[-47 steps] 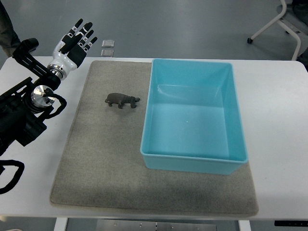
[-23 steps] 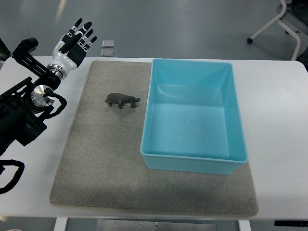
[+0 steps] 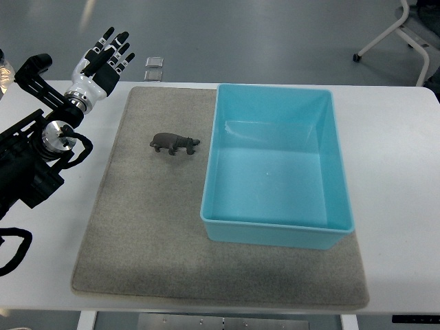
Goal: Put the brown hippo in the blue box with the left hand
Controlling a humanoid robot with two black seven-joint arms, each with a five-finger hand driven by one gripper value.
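While the left hand hovered over the far-left corner of the white table, its fingers were spread and straight, grasping nothing. It was well apart from the brown hippo, which stood upright on the grey mat, snout pointing toward the blue box and near its left wall without touching it. The box sat on the right part of the mat with nothing visible inside.

Judged from this single top view, the hippo was probably a small rigid moulded figure, light and not fragile, with a smooth surface that could slip under hard fingertips. The sensible hold looked to be across the barrel of the body, thumb on one flank and fingers on the other, rather than on the thin legs or the head.

Much of the left arm was cut off by the picture's left edge, and its dark links and cables ran together. No right arm showed anywhere. Two small square things lay beyond the mat's far edge, too small to identify, and the hippo's feet were lost in shadow.
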